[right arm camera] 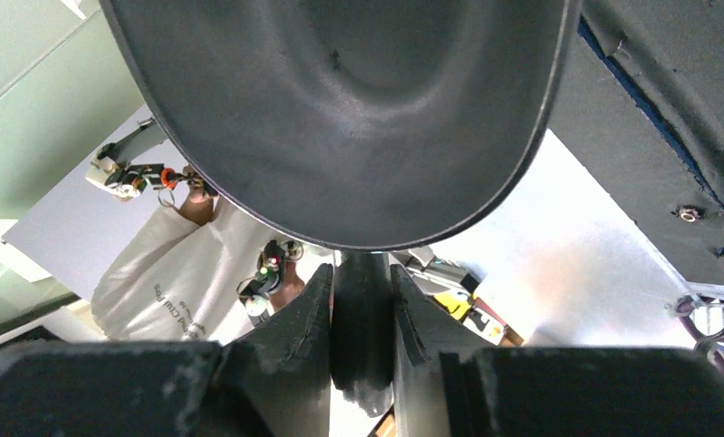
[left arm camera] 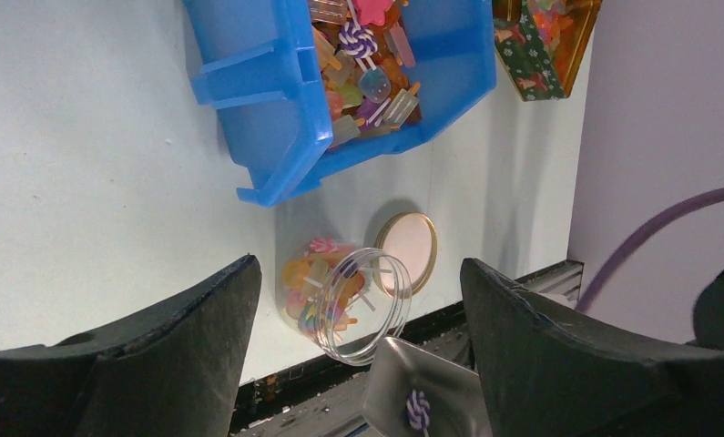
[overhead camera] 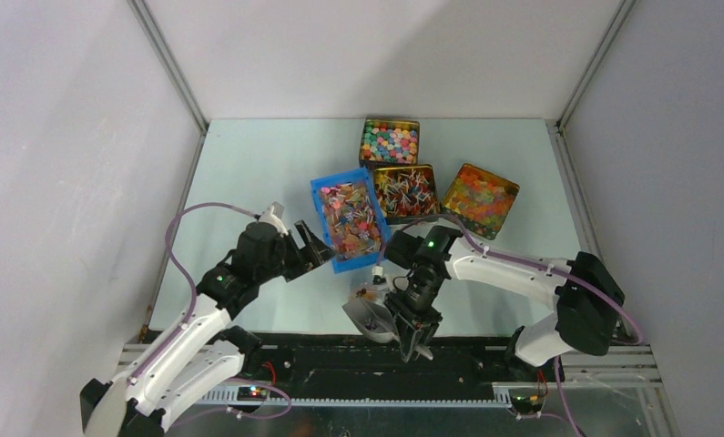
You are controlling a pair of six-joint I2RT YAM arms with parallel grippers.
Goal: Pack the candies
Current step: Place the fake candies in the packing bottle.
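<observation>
Right claw (right arm camera: 362,305) clamps a smooth, rounded metal scoop (right arm camera: 340,118) (left claw (left arm camera: 358,273) spread wide).

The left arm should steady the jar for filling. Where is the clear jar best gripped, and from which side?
Probably the round side wall of the jar, below its open rim, with the jaws of the left gripper across it, coming from the left arm's side. The scoop is by the mouth and the lid lies beside it, leaving that wall free.
</observation>
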